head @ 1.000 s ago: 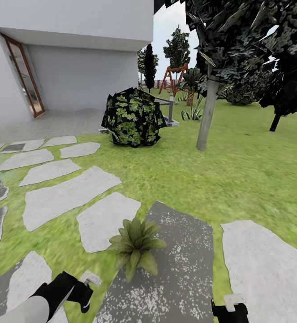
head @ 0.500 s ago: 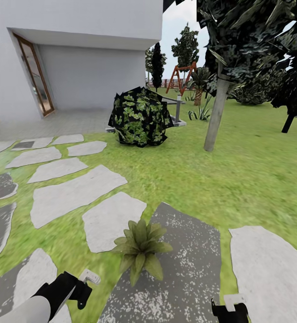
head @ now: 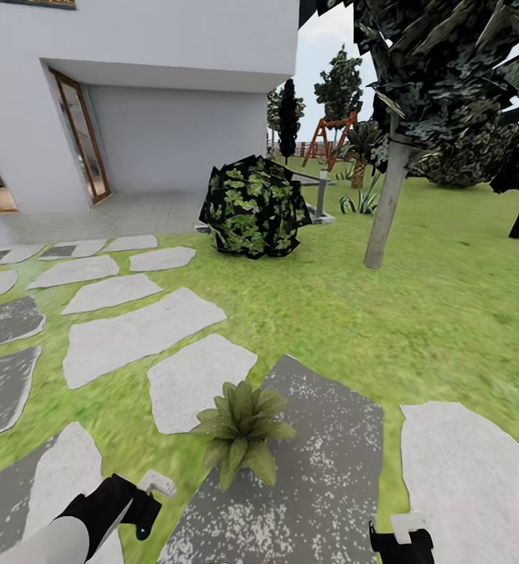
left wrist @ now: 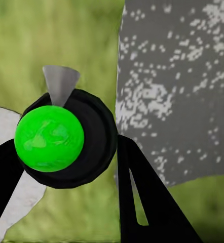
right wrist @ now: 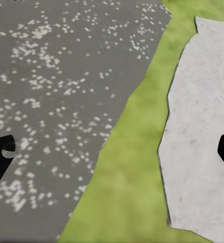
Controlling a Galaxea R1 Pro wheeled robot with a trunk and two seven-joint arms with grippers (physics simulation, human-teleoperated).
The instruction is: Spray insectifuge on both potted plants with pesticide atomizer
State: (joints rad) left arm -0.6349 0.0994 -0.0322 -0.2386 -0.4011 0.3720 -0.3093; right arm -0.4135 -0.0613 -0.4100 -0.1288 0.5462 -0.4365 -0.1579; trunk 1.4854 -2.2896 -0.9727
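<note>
Left wrist view: pesticide atomizer (left wrist: 59, 134) clamped in the left hand (left wrist: 66, 192), green body end-on, pale nozzle tip forward, over grass by a dark stepping stone (left wrist: 178, 86). Head view: one potted plant (head: 241, 428) sits just ahead at that stone's edge. Right hand (right wrist: 112, 152) released, fingers spread, empty. Judgement: aim the nozzle down at the rosette and sweep across every leaf.
</note>
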